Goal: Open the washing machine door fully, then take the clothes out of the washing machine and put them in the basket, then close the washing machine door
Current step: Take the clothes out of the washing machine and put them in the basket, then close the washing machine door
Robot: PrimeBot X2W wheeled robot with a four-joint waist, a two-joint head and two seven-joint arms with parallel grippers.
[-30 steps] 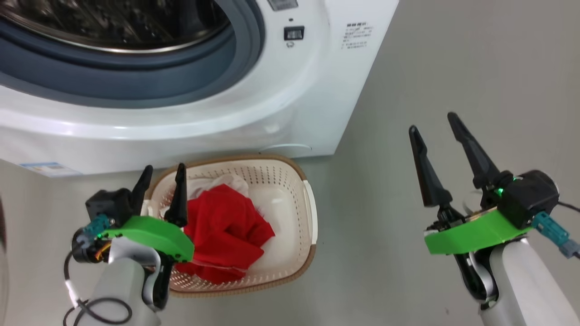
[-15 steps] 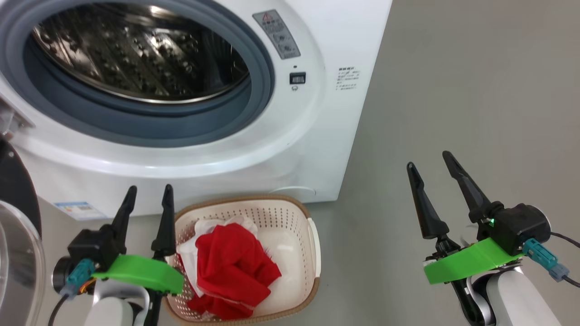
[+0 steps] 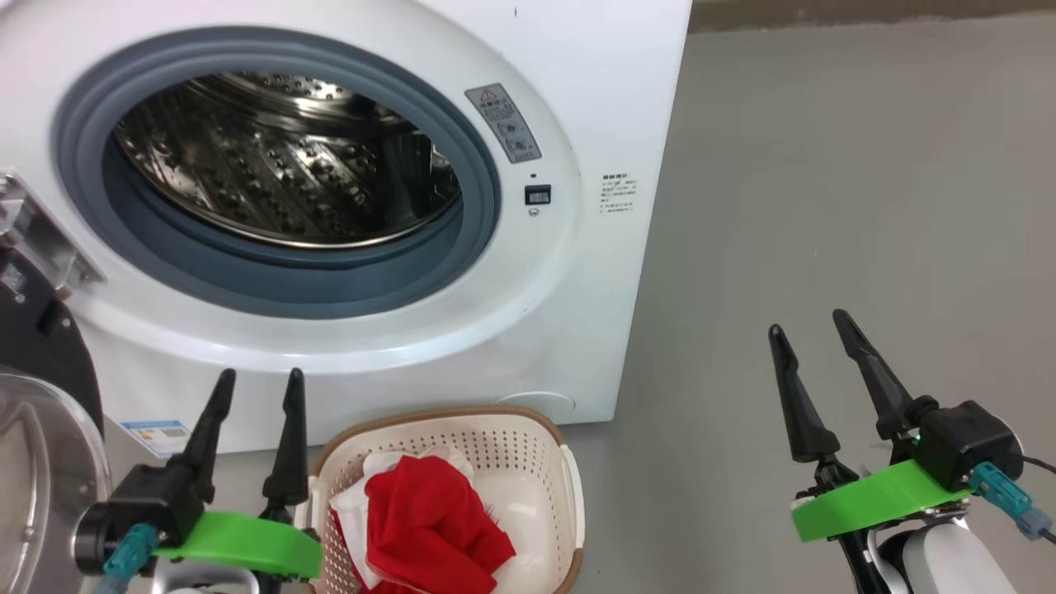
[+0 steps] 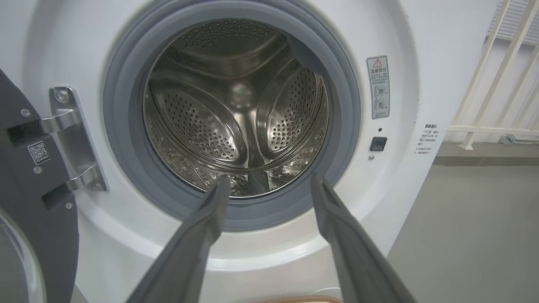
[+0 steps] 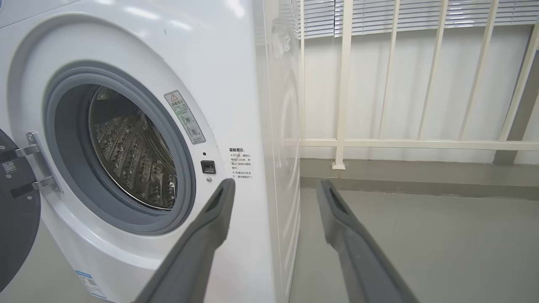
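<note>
The white washing machine (image 3: 577,99) stands open, its steel drum (image 3: 280,173) bare of fabric inside the grey gasket. Its door (image 3: 41,445) hangs swung out at the far left, black rim and glass bowl showing; the left wrist view shows the door (image 4: 29,219) on its metal hinge. Red and white clothes (image 3: 429,528) lie in the cream basket (image 3: 569,495) on the floor in front of the machine. My left gripper (image 3: 256,379) is open, just left of the basket. Out to the right, over bare floor, my right gripper (image 3: 813,322) is open too.
Grey floor (image 3: 825,206) stretches to the right of the machine. A white railing (image 5: 345,84) and wall stand behind that floor in the right wrist view. A blue sticker (image 3: 157,436) marks the machine's lower front.
The head camera has tilted up, so the drum opening and the open door come into view and the basket sits lower in frame. Both grippers stay open, with the clothes unmoved in the basket.
</note>
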